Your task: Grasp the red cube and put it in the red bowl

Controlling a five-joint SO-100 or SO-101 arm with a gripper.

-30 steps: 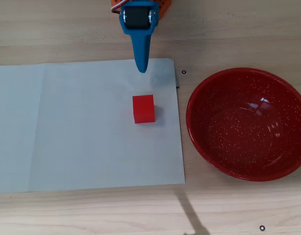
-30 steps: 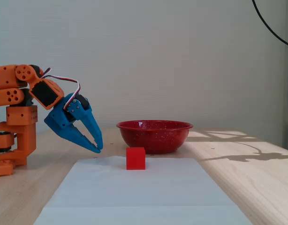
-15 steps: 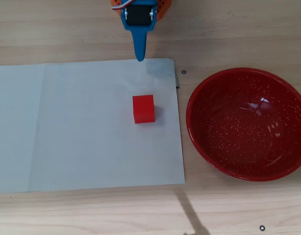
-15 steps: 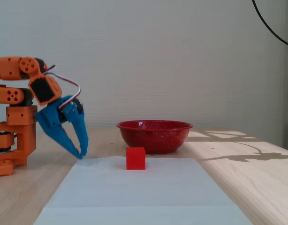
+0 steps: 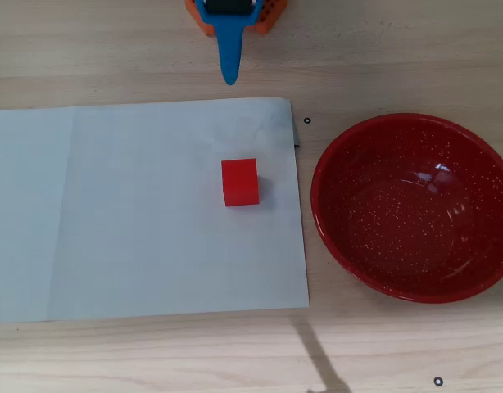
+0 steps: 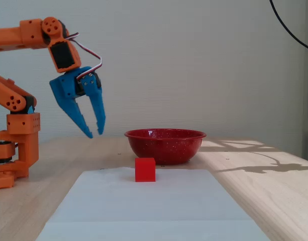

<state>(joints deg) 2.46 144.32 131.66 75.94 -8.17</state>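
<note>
The red cube [image 5: 240, 182] sits on a white paper sheet [image 5: 112, 213], near the sheet's right edge in the overhead view. In the fixed view the cube [image 6: 145, 169] stands in front of the red bowl [image 6: 165, 145]. The red speckled bowl [image 5: 374, 237] is empty and rests on the wooden table, right of the sheet in the overhead view. My blue gripper [image 6: 94, 134] hangs in the air, well above the table and left of the cube and bowl, with its fingers slightly apart and nothing between them. In the overhead view the gripper [image 5: 229, 78] points down from the top edge, beyond the sheet.
The orange arm base [image 6: 16, 150] stands on the table at the left of the fixed view. The paper sheet [image 6: 144, 206] covers most of the near table. Small black marks [image 5: 307, 121] dot the wood near the bowl.
</note>
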